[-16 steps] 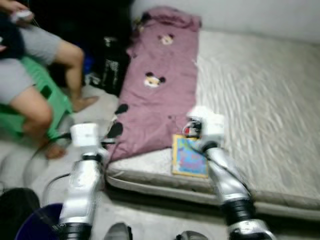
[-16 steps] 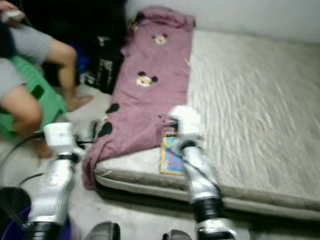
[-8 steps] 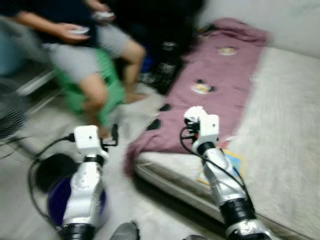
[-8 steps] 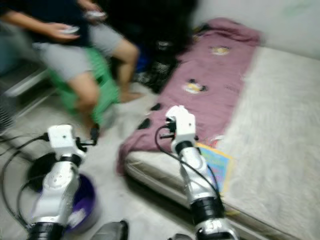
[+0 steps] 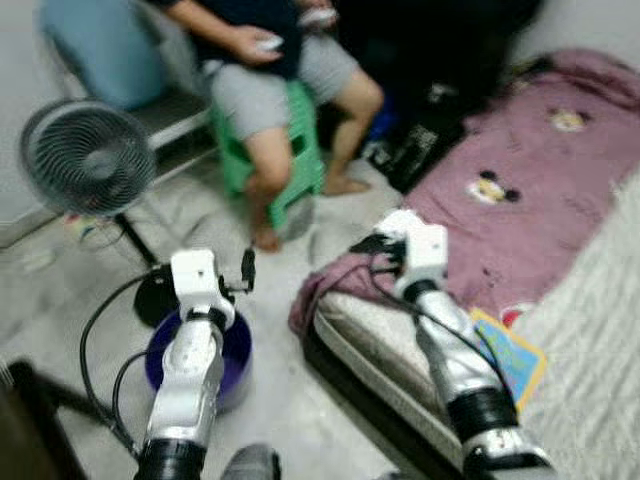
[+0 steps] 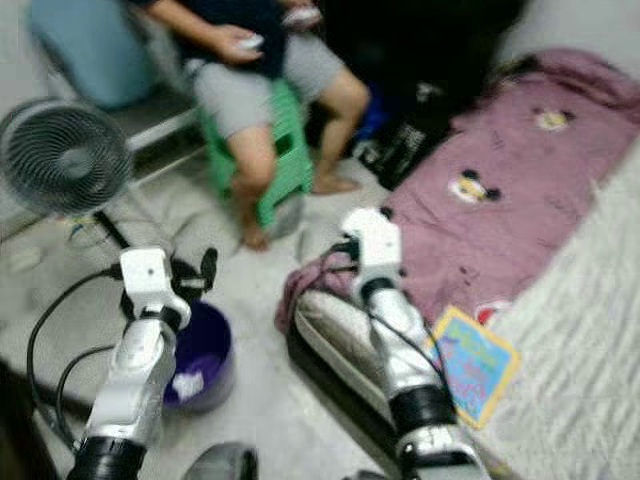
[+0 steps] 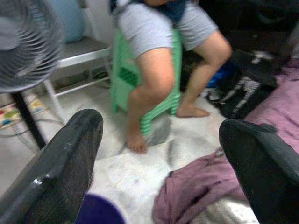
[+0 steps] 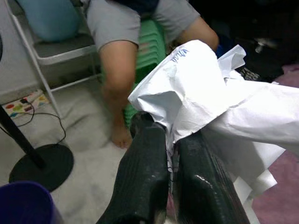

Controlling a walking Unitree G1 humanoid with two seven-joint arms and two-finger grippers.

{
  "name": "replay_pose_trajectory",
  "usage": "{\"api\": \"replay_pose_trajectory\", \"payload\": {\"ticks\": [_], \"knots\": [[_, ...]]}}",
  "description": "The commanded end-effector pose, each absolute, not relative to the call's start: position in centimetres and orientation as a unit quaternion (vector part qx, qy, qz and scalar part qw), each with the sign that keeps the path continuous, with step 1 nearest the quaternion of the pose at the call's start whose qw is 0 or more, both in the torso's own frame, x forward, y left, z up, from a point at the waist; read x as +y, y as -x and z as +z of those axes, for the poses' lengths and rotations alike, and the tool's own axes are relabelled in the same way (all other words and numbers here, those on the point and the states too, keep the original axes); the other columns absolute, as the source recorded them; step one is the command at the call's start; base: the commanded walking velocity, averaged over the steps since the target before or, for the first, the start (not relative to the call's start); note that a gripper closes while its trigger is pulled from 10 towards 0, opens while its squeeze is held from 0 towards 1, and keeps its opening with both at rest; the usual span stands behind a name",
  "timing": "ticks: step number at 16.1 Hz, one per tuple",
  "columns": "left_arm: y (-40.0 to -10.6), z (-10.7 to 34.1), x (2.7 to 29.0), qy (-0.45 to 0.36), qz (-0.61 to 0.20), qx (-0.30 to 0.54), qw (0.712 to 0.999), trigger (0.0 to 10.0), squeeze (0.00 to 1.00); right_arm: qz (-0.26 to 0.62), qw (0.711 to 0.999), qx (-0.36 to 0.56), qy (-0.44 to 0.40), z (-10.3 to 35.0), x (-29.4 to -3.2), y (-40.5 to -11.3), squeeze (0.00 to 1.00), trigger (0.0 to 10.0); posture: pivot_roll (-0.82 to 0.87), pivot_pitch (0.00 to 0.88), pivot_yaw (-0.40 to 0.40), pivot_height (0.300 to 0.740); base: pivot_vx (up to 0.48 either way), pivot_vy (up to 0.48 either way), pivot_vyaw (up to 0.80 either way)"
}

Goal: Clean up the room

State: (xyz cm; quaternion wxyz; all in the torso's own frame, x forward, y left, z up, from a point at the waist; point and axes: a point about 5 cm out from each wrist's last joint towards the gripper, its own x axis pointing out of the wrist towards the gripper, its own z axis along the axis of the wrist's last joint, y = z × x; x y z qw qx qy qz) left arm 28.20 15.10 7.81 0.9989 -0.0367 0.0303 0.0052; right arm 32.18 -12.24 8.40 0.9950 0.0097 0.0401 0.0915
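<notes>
**A:** How's that crumpled white paper (image 8: 205, 93) gonna handle? Where is it?

**B:** Looks light and floppy, crushes easily, might tear or slip. It's pinched at its lower folds in the right gripper (image 8: 170, 140), jaws closed on it, up and right of the purple bucket (image 5: 232, 352). A deeper bite would be safer, I think.

**A:** And the views?

**B:** The right wrist view shows blue writing on the paper. The left gripper (image 7: 161, 158) is wide open and empty just above the bucket.

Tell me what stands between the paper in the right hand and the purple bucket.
Nothing visible does. The right hand grips crumpled paper above the mattress corner; the purple bucket sits on bare floor beside it, under the open left hand.
</notes>
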Motion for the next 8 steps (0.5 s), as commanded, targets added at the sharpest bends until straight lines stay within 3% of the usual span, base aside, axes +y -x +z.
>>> {"api": "replay_pose_trajectory", "payload": {"ticks": [1,5,8], "knots": [[-28.09,8.10,16.20,0.027,0.023,0.022,0.999,10.0,0.00,0.107,0.993,0.037,-0.017,8.47,-11.12,-32.18,0.00,10.0,-0.03,0.040,-0.006,0.740,0.000,0.000,0.80],[-27.72,8.04,16.48,0.028,0.032,0.020,0.999,10.0,0.00,0.114,0.993,0.042,-0.016,8.31,-10.96,-32.34,0.00,10.0,0.00,0.035,-0.033,0.740,0.000,0.000,0.80],[-27.53,8.10,16.78,0.029,0.046,0.017,0.998,10.0,0.00,0.124,0.991,0.043,-0.013,8.30,-10.63,-32.53,0.00,10.0,0.01,0.035,-0.049,0.740,0.000,0.000,0.34]]}}
